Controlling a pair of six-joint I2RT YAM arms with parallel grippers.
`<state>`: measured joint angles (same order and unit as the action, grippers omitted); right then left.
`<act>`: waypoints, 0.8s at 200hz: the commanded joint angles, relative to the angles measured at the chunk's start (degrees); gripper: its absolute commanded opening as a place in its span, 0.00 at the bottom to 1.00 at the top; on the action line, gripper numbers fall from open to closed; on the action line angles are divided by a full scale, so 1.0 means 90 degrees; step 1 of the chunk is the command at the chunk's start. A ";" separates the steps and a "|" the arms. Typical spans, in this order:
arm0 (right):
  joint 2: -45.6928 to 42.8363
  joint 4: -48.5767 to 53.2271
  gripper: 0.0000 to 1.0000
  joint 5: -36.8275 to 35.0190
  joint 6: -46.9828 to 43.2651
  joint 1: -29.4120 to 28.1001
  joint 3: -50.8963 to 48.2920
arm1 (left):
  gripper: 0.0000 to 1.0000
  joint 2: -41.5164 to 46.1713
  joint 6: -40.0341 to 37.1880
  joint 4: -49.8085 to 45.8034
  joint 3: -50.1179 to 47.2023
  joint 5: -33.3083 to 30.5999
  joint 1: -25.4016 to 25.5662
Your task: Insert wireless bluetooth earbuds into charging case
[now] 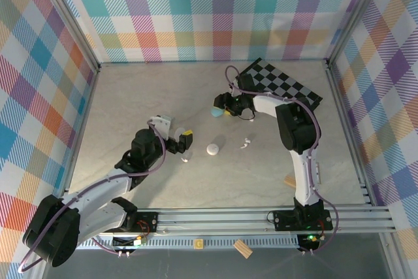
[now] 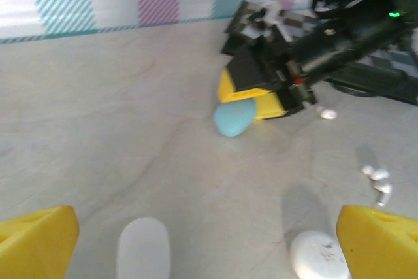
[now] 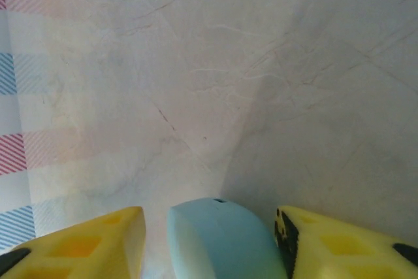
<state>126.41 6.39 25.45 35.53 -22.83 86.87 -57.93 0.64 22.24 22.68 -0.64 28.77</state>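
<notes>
Little is done, by my reading: no bud sits in a case, so all the loading is left. There is one bench (image 1: 130, 96) and two arms. The left jaws gape wide and hold nothing. The right jaws stand parted around the light-blue case (image 3: 222, 240), with a gap on one side, so it rests on the bench unpinched. One checkerboard (image 1: 287, 86) lies far right. There are two oval cases: that blue one and a white case (image 1: 213, 150) mid-bench, seemingly closed. One blurred white oval (image 2: 144, 249) before the left jaws I cannot identify. Two wooden blocks (image 1: 290, 181) lie near the front edge. Of white earbuds (image 1: 245, 142) I count at least three: two together right of the white case, one by the right jaws
</notes>
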 commanded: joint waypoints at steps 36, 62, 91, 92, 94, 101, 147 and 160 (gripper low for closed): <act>-0.1553 0.0833 0.73 -0.1077 -0.1037 0.0032 -0.0601 | 1.00 -0.0906 0.0192 -0.3105 0.1758 -0.0978 -0.0169; -0.2143 0.0578 0.75 -0.0531 -0.0916 0.0091 -0.1147 | 0.96 -0.1717 -0.0083 -0.4175 0.2579 -0.1087 -0.0180; -0.2649 0.0525 0.75 -0.0230 -0.0907 0.0116 -0.1587 | 0.95 -0.2856 -0.0366 -0.5474 0.3669 -0.1071 -0.0189; -0.2669 0.0527 0.75 -0.0230 -0.0909 0.0115 -0.1601 | 0.95 -0.2882 -0.0370 -0.5496 0.3700 -0.1066 -0.0189; -0.2703 0.0522 0.75 -0.0243 -0.0917 0.0115 -0.1624 | 0.95 -0.2924 -0.0381 -0.5532 0.3752 -0.1055 -0.0189; -0.2802 0.0537 0.75 -0.0269 -0.0955 0.0123 -0.1702 | 0.93 -0.3128 -0.0377 -0.5646 0.3909 -0.1047 -0.0190; -0.2987 0.0404 0.76 -0.0166 -0.0902 0.0305 -0.2077 | 0.81 -0.4086 -0.0419 -0.6059 0.4634 -0.0827 -0.0219; -0.3001 0.0379 0.76 -0.0145 -0.0889 0.0317 -0.2113 | 0.79 -0.4269 -0.0398 -0.6075 0.4704 -0.0799 -0.0228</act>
<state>101.49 11.20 22.39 27.81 -20.75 68.71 -93.73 -2.50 -27.64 62.48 -8.84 27.53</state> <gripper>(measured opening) 0.754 0.804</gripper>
